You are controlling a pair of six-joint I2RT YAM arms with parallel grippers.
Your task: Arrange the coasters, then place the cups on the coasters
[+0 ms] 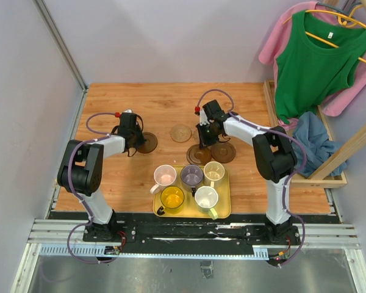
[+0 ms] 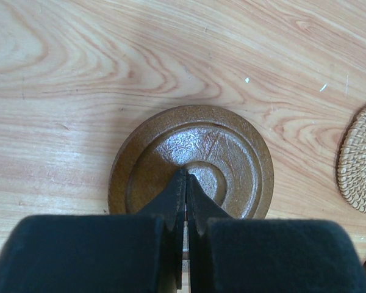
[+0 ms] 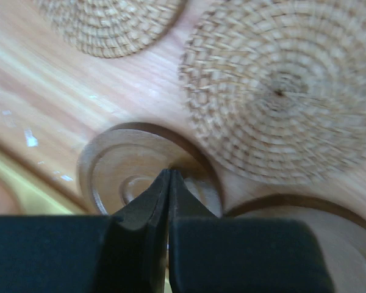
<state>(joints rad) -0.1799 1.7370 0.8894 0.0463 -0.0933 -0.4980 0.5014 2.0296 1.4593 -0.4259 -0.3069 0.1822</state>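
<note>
The five cups [image 1: 191, 176] sit together on the yellow tray [image 1: 226, 210] at the near side. They wait there because the coasters are not lined up yet. The left gripper [image 2: 186, 177] is shut tight with nothing in it. Its tips seem to rest on the middle of a dark brown coaster [image 2: 201, 143] on the left, likely so it can push the flat disc along the wooden table [image 2: 79, 61]. The right gripper [image 3: 169, 174] is shut and empty too. Its tips point down at another dark brown coaster [image 3: 119, 165]. That one lies bunched up with a third dark one [image 3: 311, 235] and a woven tan coaster [image 3: 280, 91]. One more woven coaster [image 1: 180, 133] lies apart in the middle.
</note>
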